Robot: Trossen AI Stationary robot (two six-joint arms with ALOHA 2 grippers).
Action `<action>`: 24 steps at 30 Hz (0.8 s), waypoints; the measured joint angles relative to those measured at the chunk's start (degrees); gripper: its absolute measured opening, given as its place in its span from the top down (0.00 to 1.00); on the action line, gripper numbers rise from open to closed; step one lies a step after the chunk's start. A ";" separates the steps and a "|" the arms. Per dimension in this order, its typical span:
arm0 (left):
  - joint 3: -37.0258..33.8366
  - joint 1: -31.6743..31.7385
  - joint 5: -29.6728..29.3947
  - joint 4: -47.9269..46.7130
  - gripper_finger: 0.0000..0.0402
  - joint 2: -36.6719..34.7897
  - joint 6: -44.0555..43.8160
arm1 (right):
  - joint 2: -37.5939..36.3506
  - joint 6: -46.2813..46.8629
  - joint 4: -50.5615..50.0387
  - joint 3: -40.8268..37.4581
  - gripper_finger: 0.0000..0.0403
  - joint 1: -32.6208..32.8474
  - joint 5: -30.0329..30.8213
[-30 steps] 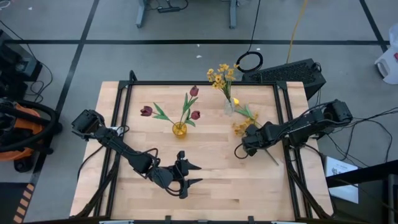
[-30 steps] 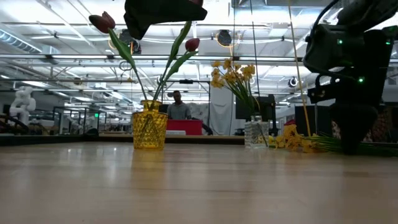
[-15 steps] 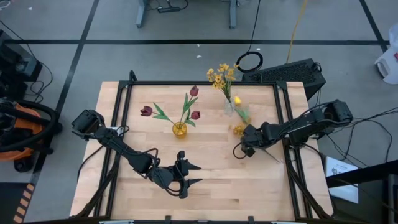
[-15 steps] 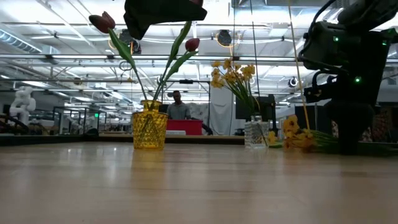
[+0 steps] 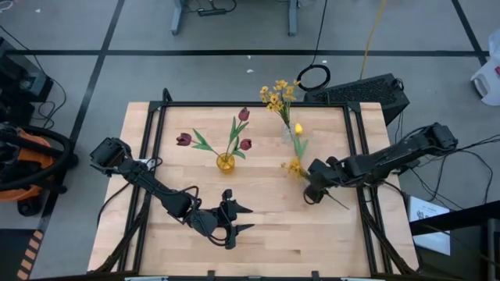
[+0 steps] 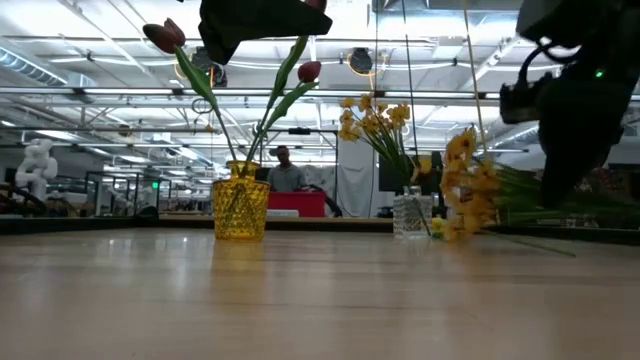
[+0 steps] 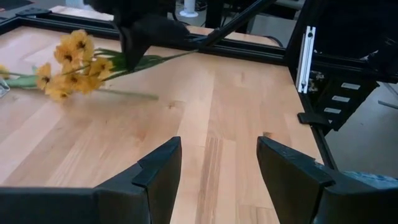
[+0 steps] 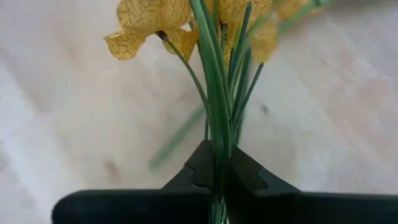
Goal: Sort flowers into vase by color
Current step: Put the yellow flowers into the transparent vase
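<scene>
The right gripper (image 5: 312, 187) had clenched on the yellow spray (image 5: 294, 165) and raised it off the table (image 5: 266, 211), near the clear vase (image 5: 288, 134); insertion remained. The left gripper (image 5: 244, 218) idled with fingers released, near the front edge

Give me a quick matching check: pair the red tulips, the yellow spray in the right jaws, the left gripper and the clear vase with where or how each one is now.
1. red tulips
2. yellow spray
3. left gripper
4. clear vase

A. holds yellow blossoms, by the table's far edge
B. open over the near part of the table, holding nothing
C. standing in the yellow vase
D. clamped by its stems in the right gripper, lifted off the table

Pairs: 1-C, 2-D, 3-B, 4-A
</scene>
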 joint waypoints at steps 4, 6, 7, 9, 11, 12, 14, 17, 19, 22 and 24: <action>0.00 0.00 0.00 0.00 0.47 0.00 -0.03 | -3.41 0.10 -0.05 0.02 0.98 2.97 -0.41; 0.00 0.00 0.00 0.00 0.47 0.00 -0.03 | -4.92 0.05 0.21 0.02 0.98 4.36 -0.11; 0.00 0.00 0.00 0.00 0.47 0.00 -0.04 | -5.64 -0.25 0.78 0.02 0.98 4.88 -0.07; 0.00 0.00 0.00 0.01 0.47 0.00 -0.04 | -6.87 -1.70 3.45 0.02 0.98 5.90 0.11; 0.00 0.00 0.00 0.02 0.47 0.00 -0.04 | -7.95 -3.95 7.13 0.02 0.98 6.92 0.34; 0.00 0.00 0.00 0.02 0.47 0.00 -0.04 | -8.36 -5.39 9.43 0.02 0.98 7.39 0.32; 0.00 0.02 0.00 0.10 0.47 0.00 -0.04 | -9.03 -8.26 13.69 0.04 0.98 8.38 0.27; 0.00 0.02 -0.02 0.61 0.47 0.00 -0.02 | -9.76 -12.50 19.70 0.05 0.98 9.66 0.27; 0.00 0.02 -0.02 0.60 0.47 0.00 -0.04 | -10.00 -15.41 23.84 0.07 0.98 10.23 0.27; 0.00 0.02 -0.02 0.64 0.47 0.00 -0.06 | -10.09 -19.94 30.94 0.07 0.98 10.74 0.46; 0.00 0.02 -0.02 0.92 0.47 0.00 -0.02 | -10.09 -23.40 36.48 0.07 0.98 11.07 0.47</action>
